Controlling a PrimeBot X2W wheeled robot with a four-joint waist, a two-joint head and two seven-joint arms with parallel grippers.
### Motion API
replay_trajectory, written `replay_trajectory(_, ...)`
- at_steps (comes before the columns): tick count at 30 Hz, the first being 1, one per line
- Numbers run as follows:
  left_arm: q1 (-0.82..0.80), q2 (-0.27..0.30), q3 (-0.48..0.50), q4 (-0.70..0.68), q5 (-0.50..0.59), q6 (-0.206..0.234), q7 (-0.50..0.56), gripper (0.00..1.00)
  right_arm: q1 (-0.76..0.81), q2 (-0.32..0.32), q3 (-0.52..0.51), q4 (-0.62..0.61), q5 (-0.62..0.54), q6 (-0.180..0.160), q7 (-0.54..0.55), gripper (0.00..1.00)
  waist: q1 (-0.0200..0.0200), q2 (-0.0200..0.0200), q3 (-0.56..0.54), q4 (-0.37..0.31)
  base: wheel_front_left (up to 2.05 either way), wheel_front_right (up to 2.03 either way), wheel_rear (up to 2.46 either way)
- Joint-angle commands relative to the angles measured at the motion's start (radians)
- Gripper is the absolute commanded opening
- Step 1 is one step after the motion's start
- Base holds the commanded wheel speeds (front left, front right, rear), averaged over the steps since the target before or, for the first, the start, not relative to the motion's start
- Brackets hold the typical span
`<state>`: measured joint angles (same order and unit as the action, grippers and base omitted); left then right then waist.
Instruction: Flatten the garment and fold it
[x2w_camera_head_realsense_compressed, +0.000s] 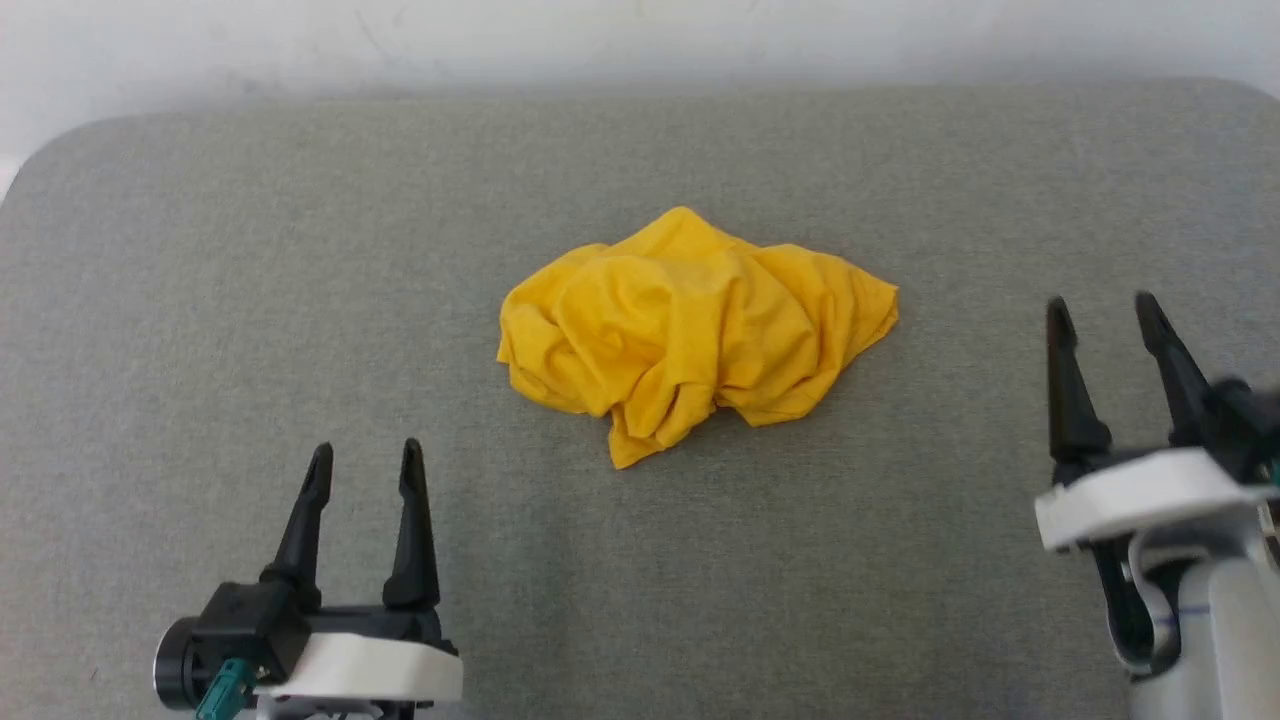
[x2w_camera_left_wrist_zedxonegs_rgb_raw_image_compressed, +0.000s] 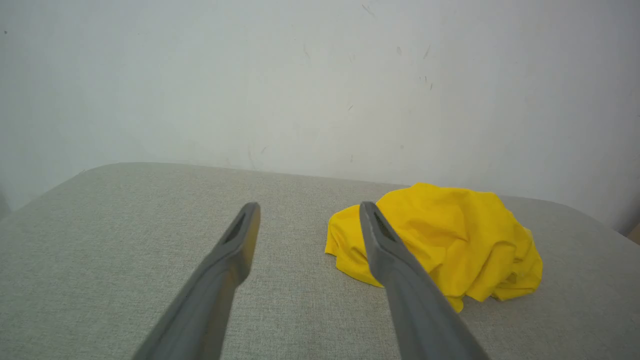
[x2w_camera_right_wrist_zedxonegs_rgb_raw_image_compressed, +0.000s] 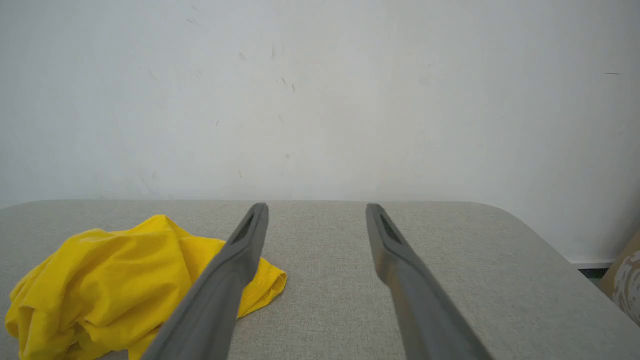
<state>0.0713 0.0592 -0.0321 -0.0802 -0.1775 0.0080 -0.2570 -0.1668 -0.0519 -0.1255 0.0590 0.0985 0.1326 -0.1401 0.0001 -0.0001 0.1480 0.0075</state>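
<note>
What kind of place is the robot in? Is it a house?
Probably a plain indoor practice room, though I can't be sure. A grey fabric-covered table stands before a bare, scuffed white wall, with one crumpled bright yellow garment lying on it.

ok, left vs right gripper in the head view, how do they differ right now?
The left gripper sits low at the lower left; the right gripper reaches higher, its tips level with the middle of the garment. The left gripper's fingers point almost straight up that view; the right gripper's lean leftward. Shared: both are open, empty and apart from the crumpled garment between them.
</note>
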Motion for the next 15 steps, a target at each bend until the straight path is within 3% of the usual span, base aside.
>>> replay_trajectory(1,-0.021,-0.005,-0.001,0.001,0.007,-0.009,-0.005,1.00,-0.033,0.000,0.009,0.009,-0.009,-0.002,0.029,1.00,-0.0001,0.0001,0.023,0.022,0.00,0.00,0.00)
replay_trajectory(15,-0.093,-0.009,-0.051,-0.009,-0.009,-0.013,-0.005,1.00,-0.331,-0.179,0.190,0.146,0.174,-0.002,0.522,1.00,-0.0001,0.0001,0.110,0.114,0.00,0.00,0.00)
